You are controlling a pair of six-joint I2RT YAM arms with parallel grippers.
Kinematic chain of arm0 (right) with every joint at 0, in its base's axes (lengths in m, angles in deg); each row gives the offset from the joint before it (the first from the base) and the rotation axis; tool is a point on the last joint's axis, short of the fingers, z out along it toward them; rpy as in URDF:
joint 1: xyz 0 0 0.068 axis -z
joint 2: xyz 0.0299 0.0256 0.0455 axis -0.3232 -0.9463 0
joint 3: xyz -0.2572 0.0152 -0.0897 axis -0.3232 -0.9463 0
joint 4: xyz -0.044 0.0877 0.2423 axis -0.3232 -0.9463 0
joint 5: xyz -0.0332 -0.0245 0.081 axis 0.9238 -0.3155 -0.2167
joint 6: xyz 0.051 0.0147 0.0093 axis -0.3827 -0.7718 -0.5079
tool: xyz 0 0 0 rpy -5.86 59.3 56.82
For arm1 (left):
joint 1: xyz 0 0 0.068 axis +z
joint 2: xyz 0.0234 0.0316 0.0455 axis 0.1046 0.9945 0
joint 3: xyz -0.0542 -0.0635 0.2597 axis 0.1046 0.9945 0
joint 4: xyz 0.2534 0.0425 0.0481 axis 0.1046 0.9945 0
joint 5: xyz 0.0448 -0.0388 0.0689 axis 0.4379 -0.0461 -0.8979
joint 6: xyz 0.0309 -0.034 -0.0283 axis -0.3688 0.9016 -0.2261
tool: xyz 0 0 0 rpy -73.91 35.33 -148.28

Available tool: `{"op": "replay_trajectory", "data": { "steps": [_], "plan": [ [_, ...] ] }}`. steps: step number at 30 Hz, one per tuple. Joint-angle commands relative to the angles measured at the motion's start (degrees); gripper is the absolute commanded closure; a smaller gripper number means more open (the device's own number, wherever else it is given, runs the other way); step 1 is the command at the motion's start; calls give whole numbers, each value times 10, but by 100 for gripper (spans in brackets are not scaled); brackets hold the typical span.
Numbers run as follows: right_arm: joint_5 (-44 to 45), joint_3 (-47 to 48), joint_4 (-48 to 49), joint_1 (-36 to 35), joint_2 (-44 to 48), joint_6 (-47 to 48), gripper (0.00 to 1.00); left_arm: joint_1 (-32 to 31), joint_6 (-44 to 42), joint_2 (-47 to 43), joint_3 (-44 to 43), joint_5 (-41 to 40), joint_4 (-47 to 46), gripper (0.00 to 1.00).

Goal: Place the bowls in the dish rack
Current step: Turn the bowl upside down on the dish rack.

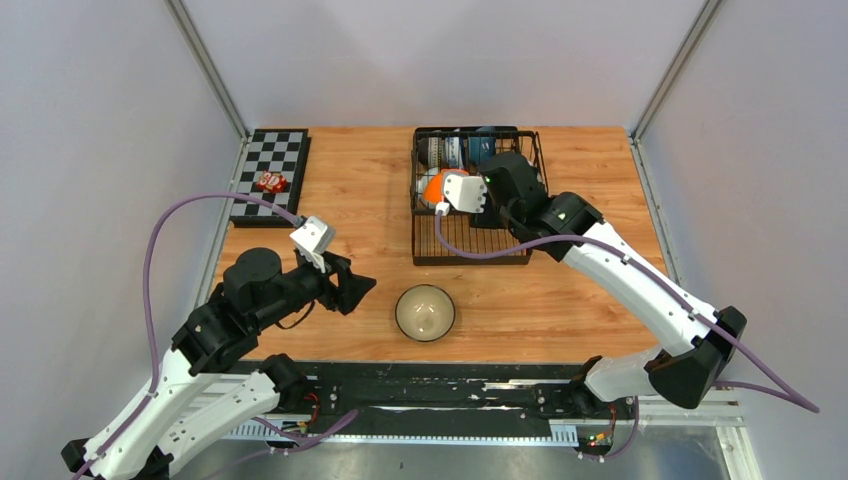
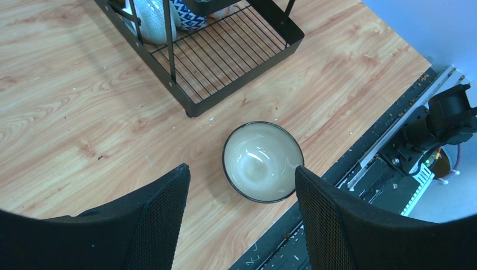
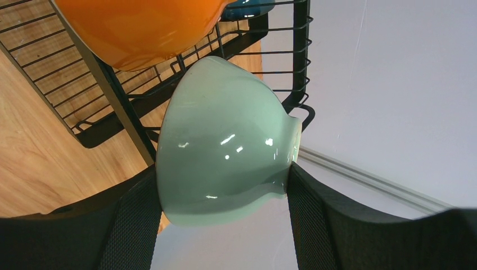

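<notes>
The wooden counter (image 1: pixel 360 180) carries the black wire dish rack (image 1: pixel 478 245) toward its far side, right of the middle. Seen from above, the rack's longer side runs away from the arms.

Well left of the rack lies a checkerboard (image 1: pixel 270 160) with a red packet (image 1: pixel 270 182) on it. That packet is too small to make out its pattern.

Just in front of the rack's near edge the cream bowl (image 1: pixel 425 313) stands upright, mouth up, apart from the wire. The left claw (image 1: pixel 362 290) hangs beside it with its fingers spread wide, gripping nothing.

Inside the rack the right claw (image 3: pixel 222 171) clamps the pale green bowl (image 3: pixel 225 140) on its side. Its rim-to-foot axis lies across the claw, the rim against one finger and the foot against the other. The orange bowl (image 3: pixel 140 28) leans tilted just beyond it, and a blue-patterned bowl (image 2: pixel 188 14) stands farther back in the rack.
</notes>
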Motion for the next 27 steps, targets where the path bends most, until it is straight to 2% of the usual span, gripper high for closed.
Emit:
{"op": "replay_trajectory", "data": {
  "steps": [1, 20, 27],
  "plan": [
    [3, 13, 20, 8, -5, -1, 97, -4, -10, -5, 6, -9, 4, 30],
    [23, 36, 55, -13, 2, 29, 97, -4, -11, -3, 10, -11, -2, 30],
    [20, 15, 42, -25, 13, 28, 97, -4, -12, -2, 12, -12, -2, 30]
  ]
}}
